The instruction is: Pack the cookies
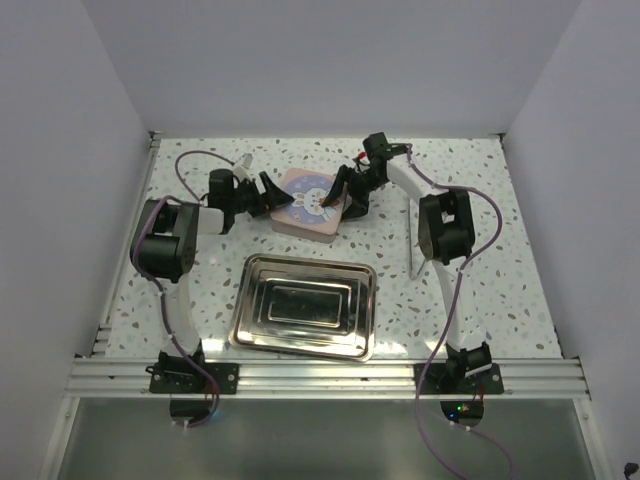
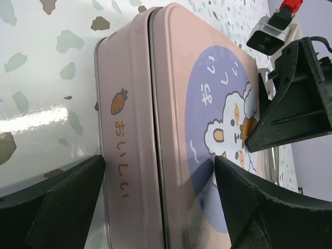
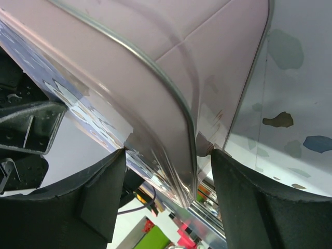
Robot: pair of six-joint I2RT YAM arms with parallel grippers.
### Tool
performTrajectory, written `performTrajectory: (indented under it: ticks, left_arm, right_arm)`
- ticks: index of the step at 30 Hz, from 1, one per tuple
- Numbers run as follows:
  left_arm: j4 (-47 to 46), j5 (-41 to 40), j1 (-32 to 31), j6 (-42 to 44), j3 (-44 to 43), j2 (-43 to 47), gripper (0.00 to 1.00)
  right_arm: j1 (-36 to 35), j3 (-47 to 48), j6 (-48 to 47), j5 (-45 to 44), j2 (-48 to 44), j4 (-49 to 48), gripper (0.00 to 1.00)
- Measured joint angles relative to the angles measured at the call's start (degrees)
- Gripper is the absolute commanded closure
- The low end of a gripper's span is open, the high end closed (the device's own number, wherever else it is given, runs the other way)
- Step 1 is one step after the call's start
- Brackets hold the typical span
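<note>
No cookies show in any view. A pink rectangular tin (image 1: 305, 205) with a bunny on its closed lid lies at the back middle of the table. My left gripper (image 1: 268, 195) is opening around its left end: in the left wrist view (image 2: 158, 163) one finger is at the tin's bottom edge and the other is at the lid of the tin (image 2: 176, 104). My right gripper (image 1: 345, 195) holds the right end: in the right wrist view (image 3: 168, 153) its fingers straddle a corner of the tin (image 3: 155, 52).
A shiny, empty steel tray (image 1: 250, 320) lies in front of the tin, between the two arm bases. White walls close the speckled table at the back and sides. The right gripper's black fingers (image 2: 290, 104) show across the lid in the left wrist view.
</note>
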State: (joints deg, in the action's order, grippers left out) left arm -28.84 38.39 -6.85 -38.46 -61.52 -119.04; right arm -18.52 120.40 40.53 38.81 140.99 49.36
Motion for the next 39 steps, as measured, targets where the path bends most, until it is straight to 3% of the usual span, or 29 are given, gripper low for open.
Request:
performTrajectory:
  ticks: [3,6,12,14,15,17,19,29,33,39]
  left_arm:
    - [-0.4,0.3,0.0,0.1,0.2,0.0,0.11]
    - [-1.1,0.3,0.1,-0.3,0.7,0.1,0.38]
    - [-4.1,0.9,1.5,-2.6,2.4,0.9,0.63]
    - [-5.3,1.4,1.8,-3.1,2.9,0.9,0.57]
    - [-5.7,1.4,1.8,-3.4,3.0,0.9,0.4]
    - [-5.5,1.8,1.8,-3.4,3.3,0.8,0.27]
    - [-5.1,2.3,1.6,-4.1,3.9,0.1,0.0]
    - [-3.2,4.4,1.6,-2.1,2.9,0.7,0.0]
    - [-0.1,4.7,1.7,-1.2,2.6,1.7,0.0]
    - [4.8,4.9,2.0,-0.8,2.6,3.3,0.0]
  right_arm:
    - [0.0,0.0,0.1,-0.2,0.0,-0.1,0.3]
    - [0.0,0.0,0.4,-0.3,0.0,-0.1,0.3]
    - [0.0,0.5,1.1,-1.1,0.0,-0.1,0.29]
    - [-0.1,0.6,1.5,-1.4,0.0,0.0,0.28]
    - [-0.1,0.7,1.7,-1.5,0.0,0.0,0.29]
    - [-0.1,0.9,2.3,-1.9,0.0,-0.2,0.28]
    - [-0.1,1.3,2.5,-2.4,0.1,-0.5,0.28]
    - [0.0,2.1,3.4,-4.9,0.1,-2.8,0.21]
    - [0.1,2.1,3.7,-4.9,0.1,-4.3,0.07]
    - [0.2,1.5,3.8,-4.9,0.0,-6.9,0.01]
